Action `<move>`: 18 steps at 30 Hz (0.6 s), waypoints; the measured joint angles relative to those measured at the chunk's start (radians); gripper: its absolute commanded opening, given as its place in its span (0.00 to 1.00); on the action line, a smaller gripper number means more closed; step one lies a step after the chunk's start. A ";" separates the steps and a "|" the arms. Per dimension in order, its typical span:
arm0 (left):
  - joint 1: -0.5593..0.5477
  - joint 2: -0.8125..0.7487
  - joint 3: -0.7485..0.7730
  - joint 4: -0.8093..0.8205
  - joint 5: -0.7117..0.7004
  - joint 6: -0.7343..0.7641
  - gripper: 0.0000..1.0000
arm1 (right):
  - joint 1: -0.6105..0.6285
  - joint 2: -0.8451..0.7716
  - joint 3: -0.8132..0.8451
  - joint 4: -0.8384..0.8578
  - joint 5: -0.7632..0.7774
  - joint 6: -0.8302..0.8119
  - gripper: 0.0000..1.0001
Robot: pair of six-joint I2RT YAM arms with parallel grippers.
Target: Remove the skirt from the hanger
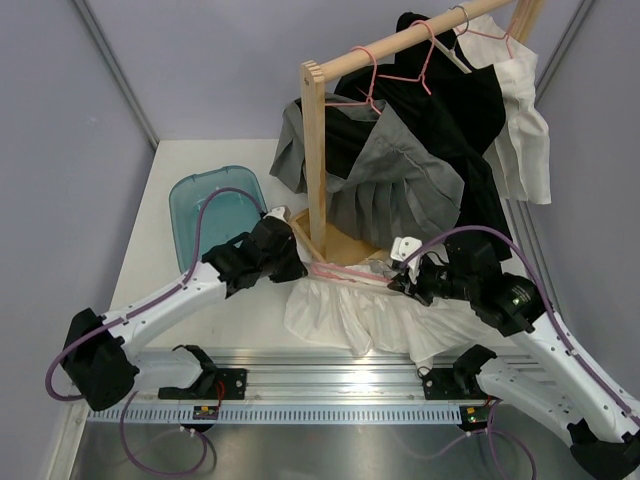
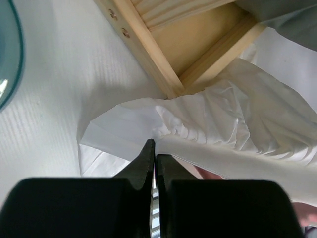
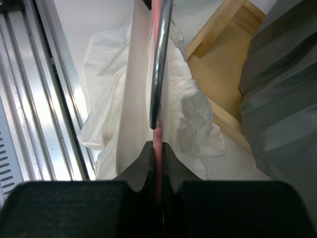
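Both closed, left end effector (image 2: 154, 148) pinching skirt (image 2: 237, 114) edge, right end effector (image 3: 157, 148) clamping pink hanger (image 3: 157, 135)

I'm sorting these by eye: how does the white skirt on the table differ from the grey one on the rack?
The white skirt lies crumpled on the table; the grey skirt hangs from the wooden rack. The right hand pinches the white skirt's pink hanger; no hand touches the grey skirt. Both look pleated.
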 measured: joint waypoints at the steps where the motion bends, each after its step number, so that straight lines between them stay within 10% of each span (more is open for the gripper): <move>1: 0.002 -0.012 -0.016 0.018 0.013 0.001 0.00 | 0.000 -0.002 0.001 0.006 -0.006 0.031 0.00; 5: 0.014 -0.056 -0.082 0.081 0.057 0.005 0.02 | 0.000 0.014 0.005 0.033 -0.021 0.128 0.00; 18: 0.064 -0.291 -0.208 0.103 0.001 0.040 0.62 | 0.000 0.167 0.093 0.106 -0.062 0.327 0.00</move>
